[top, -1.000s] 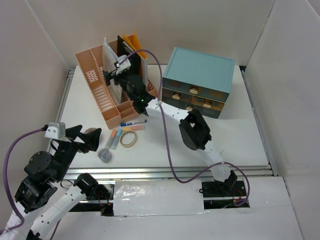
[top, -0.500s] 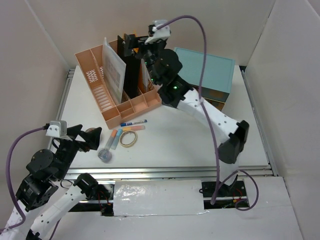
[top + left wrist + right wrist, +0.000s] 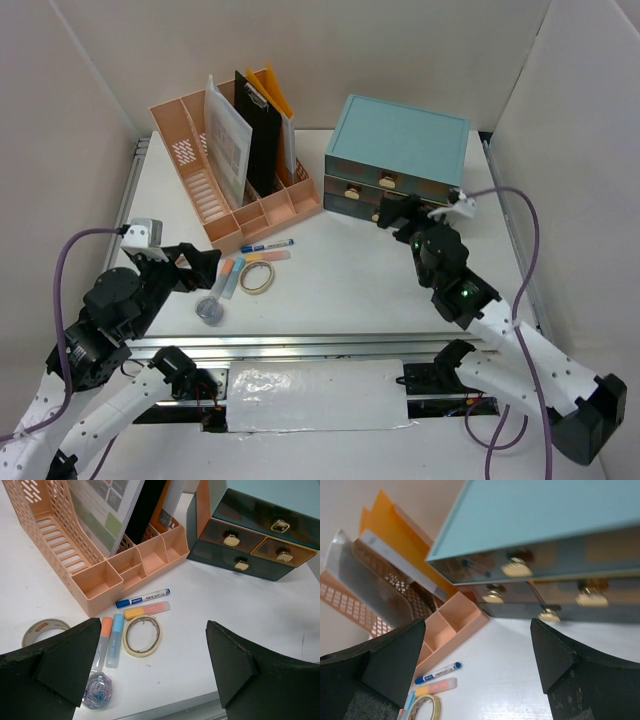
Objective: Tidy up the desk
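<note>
Desk, a white top with metal rails, fills the floor of a white-walled enclosure, and most of its clutter lies on the left half. A pink file organizer stands at the back left, holding a black clipboard, a printed white sheet and orange folders upright in its slots. Just to its right sits a teal drawer cabinet with gold knobs facing forward. In front of the organizer's small trays lies a loose cluster: a blue-capped marker, an orange-pink bar beside it, a thin tape ring, an orange stick and a blue stick side by side, and a bunch of paper clips nearest the front rail. A second tape roll lies further left, by one left finger. The left gripper hangs above this cluster, jaws spread wide and holding nothing. The right gripper hovers above the tabletop close to the cabinet's drawer fronts, jaws also wide apart and empty.
</note>
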